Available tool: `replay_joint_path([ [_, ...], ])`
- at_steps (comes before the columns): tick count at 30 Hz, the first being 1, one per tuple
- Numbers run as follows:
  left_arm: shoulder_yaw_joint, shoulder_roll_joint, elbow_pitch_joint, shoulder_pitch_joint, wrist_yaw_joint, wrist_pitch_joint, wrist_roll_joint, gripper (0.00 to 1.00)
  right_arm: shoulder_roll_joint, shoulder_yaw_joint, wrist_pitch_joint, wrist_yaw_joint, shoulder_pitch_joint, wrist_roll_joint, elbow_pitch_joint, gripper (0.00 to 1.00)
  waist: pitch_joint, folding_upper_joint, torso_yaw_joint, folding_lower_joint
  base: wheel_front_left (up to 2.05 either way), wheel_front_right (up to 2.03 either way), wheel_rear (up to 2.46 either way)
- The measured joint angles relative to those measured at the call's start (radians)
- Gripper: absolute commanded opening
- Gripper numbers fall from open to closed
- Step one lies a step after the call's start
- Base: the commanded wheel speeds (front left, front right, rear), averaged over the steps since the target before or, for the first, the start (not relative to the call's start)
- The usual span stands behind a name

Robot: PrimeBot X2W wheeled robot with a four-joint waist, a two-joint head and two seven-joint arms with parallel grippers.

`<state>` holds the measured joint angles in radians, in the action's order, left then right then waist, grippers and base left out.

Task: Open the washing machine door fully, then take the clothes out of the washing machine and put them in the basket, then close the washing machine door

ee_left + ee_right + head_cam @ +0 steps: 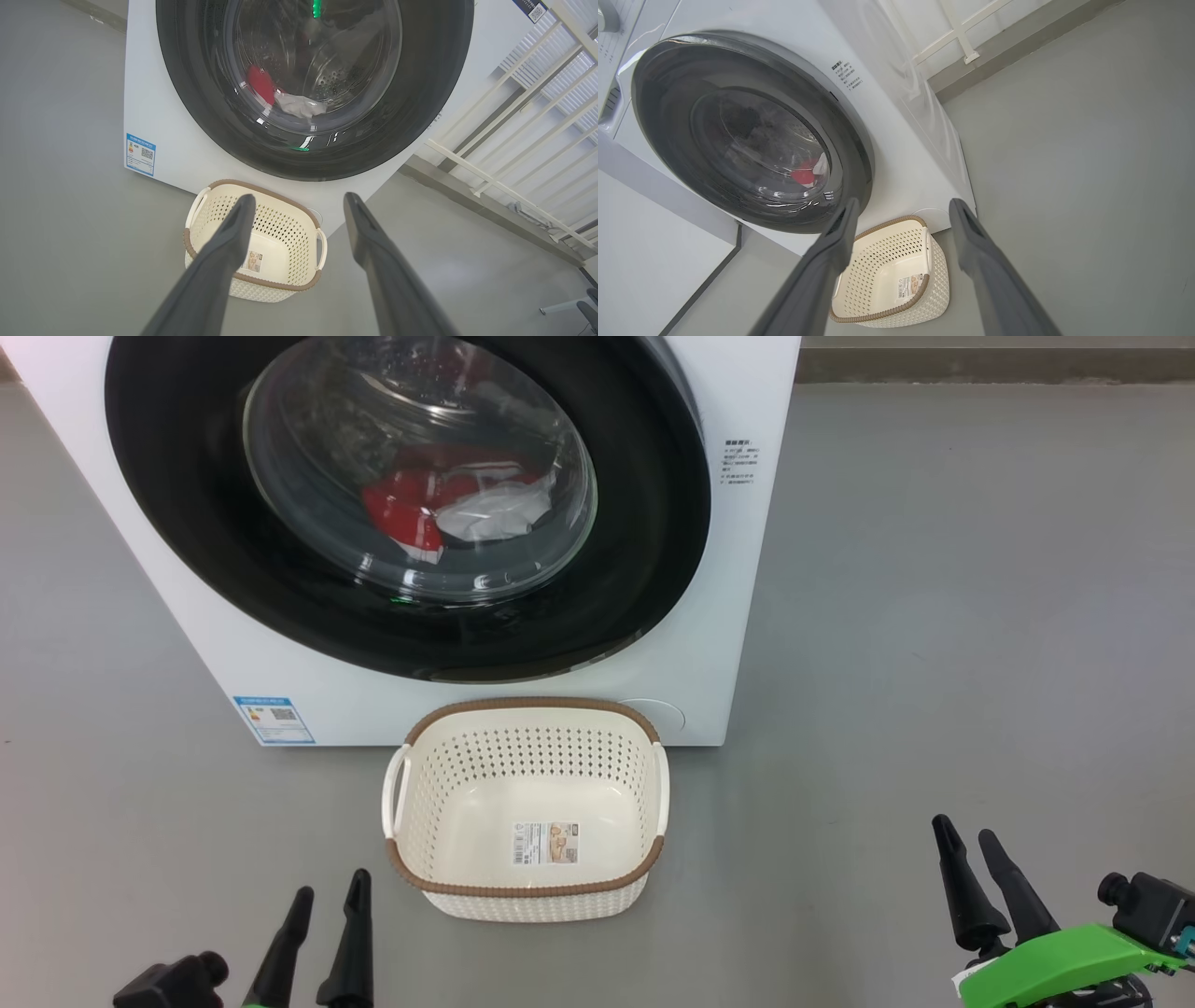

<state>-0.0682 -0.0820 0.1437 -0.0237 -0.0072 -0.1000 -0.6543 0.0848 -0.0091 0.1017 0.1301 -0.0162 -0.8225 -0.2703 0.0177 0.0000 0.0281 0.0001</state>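
The white washing machine [709,644] stands ahead with its black-rimmed round door [644,523] shut flat against the front. Through the glass bowl I see the clothes [439,509], red fabric beside a white piece, lying low in the steel drum. The cream basket [527,709] sits on the floor in front of the machine, with nothing in it. My left gripper [329,889] hangs open at the lower left, short of the basket. My right gripper [966,835] stands open at the lower right, well clear of the basket [896,308]. Both wrist views look at the door [420,102] [668,116] between spread fingers.
Grey floor [934,616] spreads to the right of the machine. A blue label [274,719] marks the machine's lower left corner. A white railing [514,154] runs beside the machine, and a pale wall panel [644,261] stands at its other side.
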Motion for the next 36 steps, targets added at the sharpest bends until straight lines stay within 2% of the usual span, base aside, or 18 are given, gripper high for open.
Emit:
replay_joint_path([
  [24,-0.061,-0.037,-0.06,-0.019,0.061,-0.067,0.266,1.0,0.009,0.003,0.066,0.0,-0.023,0.235,0.025,1.0,0.008,0.0,0.0,0.0,0.0,0.0,0.0],
  [36,-0.062,-0.037,-0.092,-0.037,0.059,-0.1,0.386,1.0,0.007,-0.032,0.1,0.0,-0.055,0.343,0.041,1.0,0.013,0.0,0.003,0.0,0.0,0.0,0.0],
])
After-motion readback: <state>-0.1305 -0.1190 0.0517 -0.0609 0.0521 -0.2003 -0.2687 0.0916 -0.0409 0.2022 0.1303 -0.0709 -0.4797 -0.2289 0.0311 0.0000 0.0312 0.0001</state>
